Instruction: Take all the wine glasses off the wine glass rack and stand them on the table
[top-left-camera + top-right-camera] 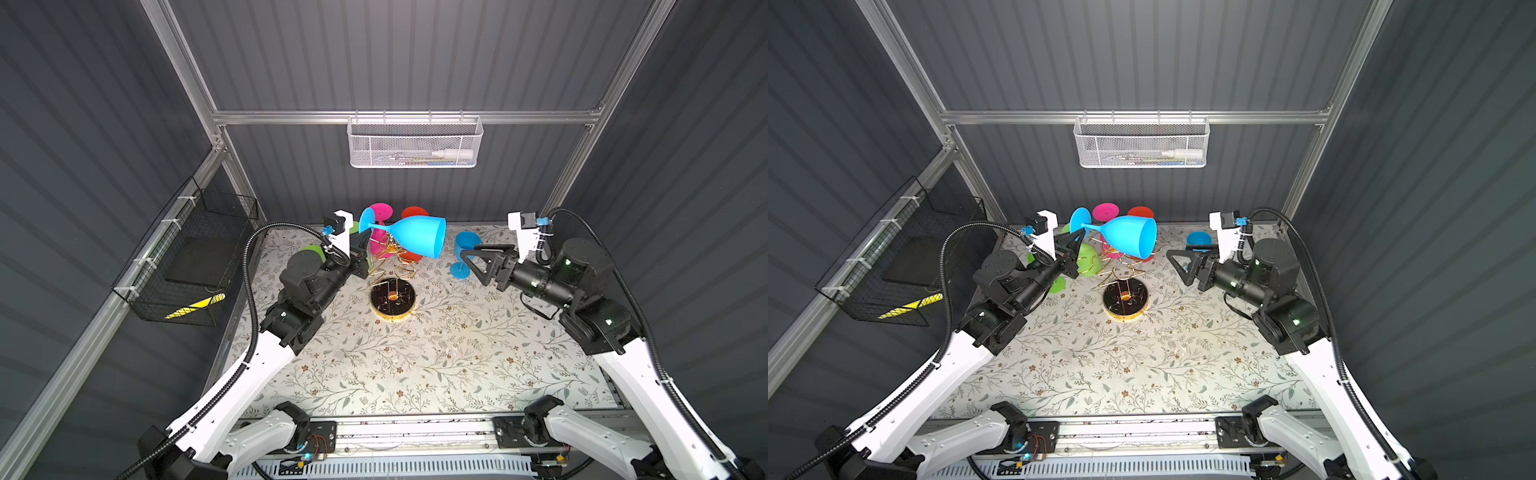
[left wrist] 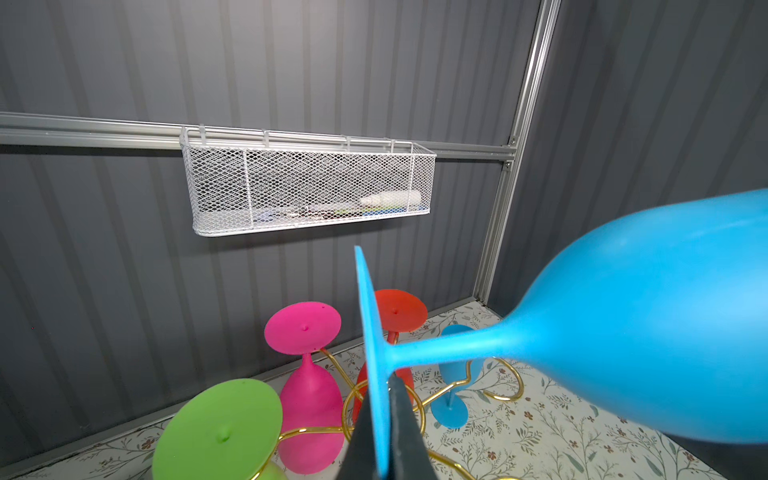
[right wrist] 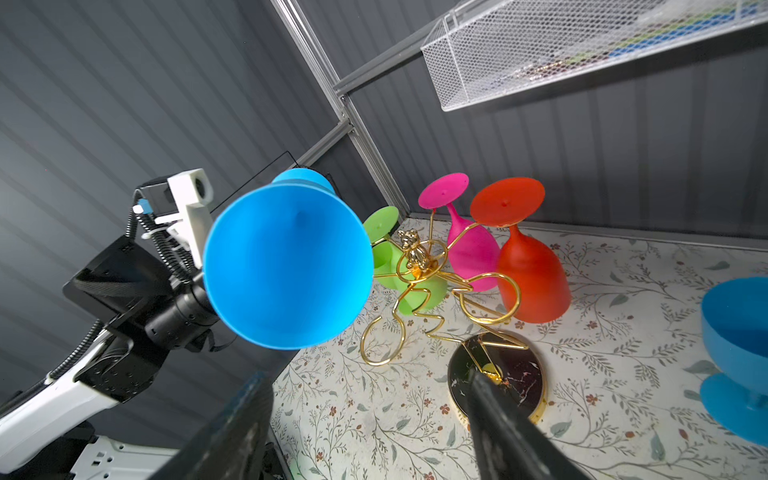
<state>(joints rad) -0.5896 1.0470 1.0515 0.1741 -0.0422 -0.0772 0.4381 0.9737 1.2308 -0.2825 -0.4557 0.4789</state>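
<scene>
**Blue glass held on its side above the gold rack**

Nearest, a pale tablecloth printed with leafy twigs [image 1: 415, 365] is spread over the table. On it, about midway between the two arms, the wine glass rack [image 1: 399, 305] is stood. It has a round black marbled base with a gold rim, and a gold post rises from it to looping, ring-ended wire arms.

Just beyond and above that base, the matte sky-blue wine glass [image 1: 419, 237] is held on its side over the rack's arms. In the right wrist view it is seen clear of the wire. Its foot is turned left and its open bowl right. The thin edge of the round foot is pinched between the black fingers [image 2: 405, 419] of the left gripper [image 1: 365, 235].

To the right, the right gripper [image 3: 365, 376] is seen with its fingers spread and nothing between them. It is near the bowl's mouth but apart from it.

Three more glasses are hung upside down in the rack's rings. A lime-green glass [image 2: 220, 428] is on the left, and a hot-pink glass [image 2: 307, 399] and an orange-red glass [image 3: 532, 282] are on the far side. A second blue glass [image 3: 735, 332] is stood upright on the cloth at the far right, partly hidden in both top views by the right gripper's fingers.

Farther off, a black wire basket [image 1: 195, 257] is fixed to the left wall. A white mesh basket [image 1: 413, 143] is hung on the far wall's rail.
</scene>
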